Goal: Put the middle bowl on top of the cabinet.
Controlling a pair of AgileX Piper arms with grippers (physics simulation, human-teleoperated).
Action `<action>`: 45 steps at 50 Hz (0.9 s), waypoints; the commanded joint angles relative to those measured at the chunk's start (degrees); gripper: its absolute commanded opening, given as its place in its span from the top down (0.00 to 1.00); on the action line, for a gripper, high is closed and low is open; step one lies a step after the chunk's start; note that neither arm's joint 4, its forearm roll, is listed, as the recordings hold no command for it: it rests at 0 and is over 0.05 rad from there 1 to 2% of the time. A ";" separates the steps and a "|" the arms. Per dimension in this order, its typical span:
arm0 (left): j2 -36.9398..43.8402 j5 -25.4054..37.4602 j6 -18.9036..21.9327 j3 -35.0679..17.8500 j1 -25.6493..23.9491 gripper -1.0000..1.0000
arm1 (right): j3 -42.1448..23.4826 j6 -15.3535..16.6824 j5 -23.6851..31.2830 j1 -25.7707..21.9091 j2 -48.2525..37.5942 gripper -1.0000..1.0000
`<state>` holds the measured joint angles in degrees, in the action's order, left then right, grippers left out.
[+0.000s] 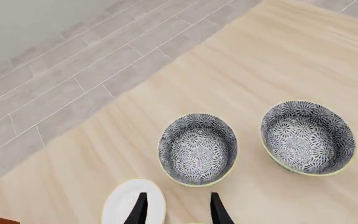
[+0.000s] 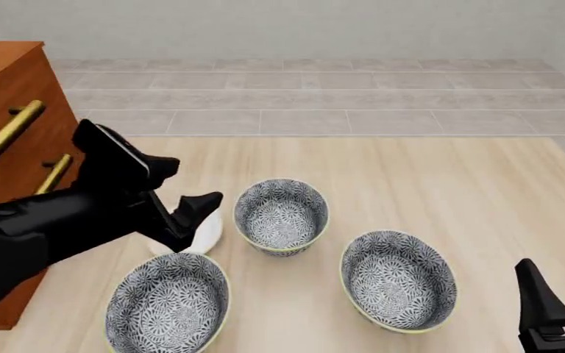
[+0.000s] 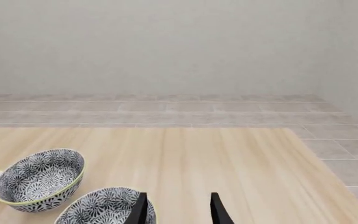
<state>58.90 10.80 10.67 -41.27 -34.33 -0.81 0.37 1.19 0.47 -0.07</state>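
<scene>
Reddish-brown cabinet [image 2: 8, 81] | left hand [image 2: 196, 219] spread, above white plate [image 2: 207, 234]

A pale wooden table [image 2: 479, 191]; at 12 o'clock, grey floor tiles [image 2: 312, 95] and a plain wall [image 2: 312, 29]

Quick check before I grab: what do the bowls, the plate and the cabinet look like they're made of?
Bowls: likely glazed ceramic, with a printed grey-and-white floral pattern and a thin pale yellow rim. Plate: plain white, probably ceramic too. Cabinet: reddish-brown wood by its colour, with brass-looking bar handles.
</scene>
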 commanded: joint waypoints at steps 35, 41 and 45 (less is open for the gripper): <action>16.76 7.63 2.36 -16.01 -12.17 0.00 | 0.67 -0.20 0.15 0.37 0.01 0.00; 19.17 8.07 2.95 -17.96 -13.13 0.00 | 0.69 -0.27 0.18 0.36 0.01 0.00; 20.53 8.00 3.06 -18.88 -13.68 0.00 | 0.69 -0.25 0.24 0.40 0.00 0.00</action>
<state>75.82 18.16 13.14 -57.25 -46.07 -0.16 0.15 1.34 0.77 -0.06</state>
